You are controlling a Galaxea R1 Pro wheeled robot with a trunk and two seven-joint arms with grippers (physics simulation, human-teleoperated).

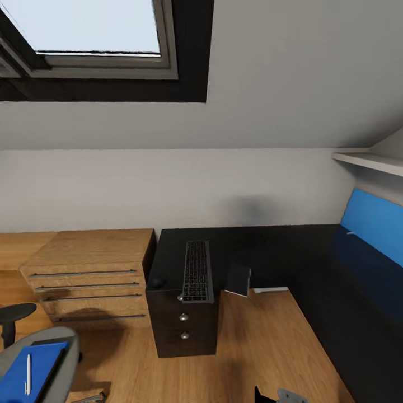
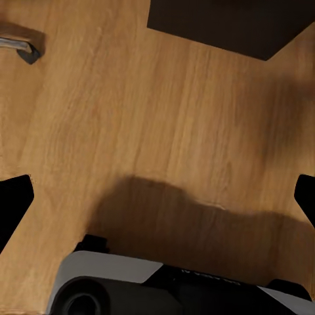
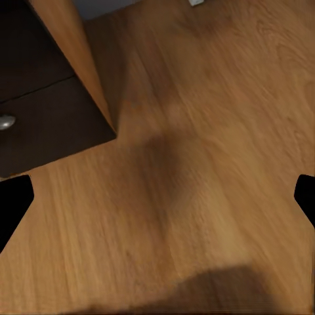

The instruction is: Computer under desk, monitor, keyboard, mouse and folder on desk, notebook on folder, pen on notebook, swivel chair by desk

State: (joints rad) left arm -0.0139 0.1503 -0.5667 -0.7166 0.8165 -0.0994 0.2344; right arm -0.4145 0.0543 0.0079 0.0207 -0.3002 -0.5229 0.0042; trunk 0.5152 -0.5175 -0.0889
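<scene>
Two sets of fingers spread wide over bare floor, nothing held, folder [image 1: 31, 372] waiting on the chair [image 1: 56, 358] low left with pen [image 1: 27, 374] atop — best rolling closer before reaching.

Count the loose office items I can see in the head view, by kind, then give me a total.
Keyboard, on the desk: 1
Mouse, on the desk beside the keyboard: 1
Blue folder, on the swivel chair: 1
Pen, lying on the folder: 1
Notebook, on the desk right of the keyboard: 1
Total: 5
</scene>
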